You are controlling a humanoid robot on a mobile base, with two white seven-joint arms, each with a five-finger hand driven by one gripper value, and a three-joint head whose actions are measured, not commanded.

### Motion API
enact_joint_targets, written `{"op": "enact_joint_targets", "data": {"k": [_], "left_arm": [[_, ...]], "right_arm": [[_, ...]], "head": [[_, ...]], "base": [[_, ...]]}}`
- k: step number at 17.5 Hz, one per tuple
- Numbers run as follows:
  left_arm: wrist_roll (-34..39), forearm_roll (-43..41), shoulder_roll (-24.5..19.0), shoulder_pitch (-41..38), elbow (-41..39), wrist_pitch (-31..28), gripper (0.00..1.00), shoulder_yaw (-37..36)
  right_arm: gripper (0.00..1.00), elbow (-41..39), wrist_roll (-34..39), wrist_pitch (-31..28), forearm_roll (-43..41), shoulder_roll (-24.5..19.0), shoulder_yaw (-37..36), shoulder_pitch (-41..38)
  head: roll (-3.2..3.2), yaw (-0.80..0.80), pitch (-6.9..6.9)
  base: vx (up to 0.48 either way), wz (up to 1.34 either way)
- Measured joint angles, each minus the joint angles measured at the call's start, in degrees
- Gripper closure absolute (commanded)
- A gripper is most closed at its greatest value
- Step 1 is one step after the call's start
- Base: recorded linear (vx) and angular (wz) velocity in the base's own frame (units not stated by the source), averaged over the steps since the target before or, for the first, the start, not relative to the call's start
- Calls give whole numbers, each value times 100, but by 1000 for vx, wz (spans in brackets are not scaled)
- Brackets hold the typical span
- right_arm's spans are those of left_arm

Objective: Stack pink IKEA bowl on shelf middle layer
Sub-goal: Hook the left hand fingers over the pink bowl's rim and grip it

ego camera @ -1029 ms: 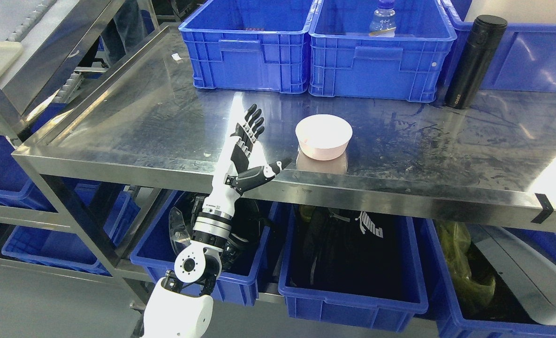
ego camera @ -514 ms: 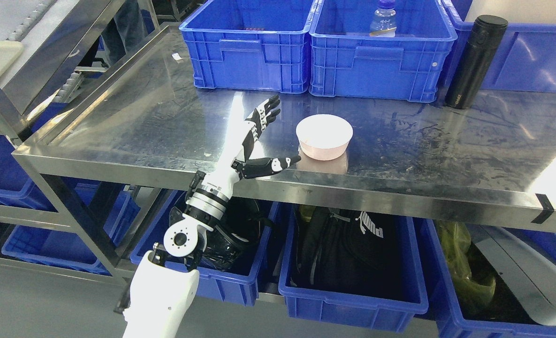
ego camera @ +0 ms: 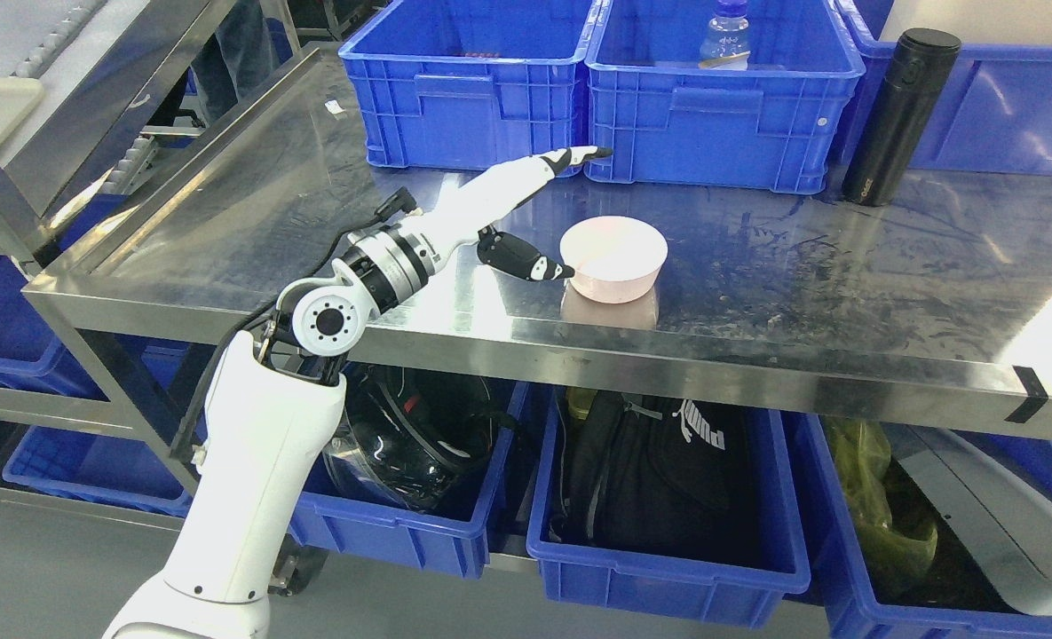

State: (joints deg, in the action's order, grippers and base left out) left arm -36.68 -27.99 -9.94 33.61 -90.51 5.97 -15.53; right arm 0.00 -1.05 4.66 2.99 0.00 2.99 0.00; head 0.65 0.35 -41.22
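Your steel shelf (ego camera: 312, 222) is slick and scuffed, so anything nudged on it will likely slide rather than stay put. The blue crates (ego camera: 597, 98) stand close behind the working spot, and your left hand (ego camera: 526, 209) reaches toward them, its long fingers (ego camera: 570, 158) stretched out and ending just short of a crate wall; a push forward risks jamming them there. The pink bowl (ego camera: 614, 257) sits upright near the shelf's front edge, and your thumb (ego camera: 526, 262) is at its left side, holding nothing. Close unevenly and you may shove the bowl rightward or tip it off the lip.
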Motion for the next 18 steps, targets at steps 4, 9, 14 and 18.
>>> {"op": "enact_joint_targets", "data": {"k": [4,9,14,18], "left_arm": [[-768,-744,79,373,100,54,9,-216],[-1753,-1813,327,769,494,218,0,-436],[-1854,-2321,598,957,940,275,10,-520],[-1859,-2487,733,1108,1301,283,17,-549]], "right_arm": [[0,0,0,0,0,0,0,0],[0,0,0,0,0,0,0,0],[0,0,0,0,0,0,0,0],[0,0,0,0,0,0,0,0]], "head": [[0,0,0],[0,0,0],[0,0,0],[0,0,0]], "base": [[0,0],[0,0],[0,0],[0,0]]}}
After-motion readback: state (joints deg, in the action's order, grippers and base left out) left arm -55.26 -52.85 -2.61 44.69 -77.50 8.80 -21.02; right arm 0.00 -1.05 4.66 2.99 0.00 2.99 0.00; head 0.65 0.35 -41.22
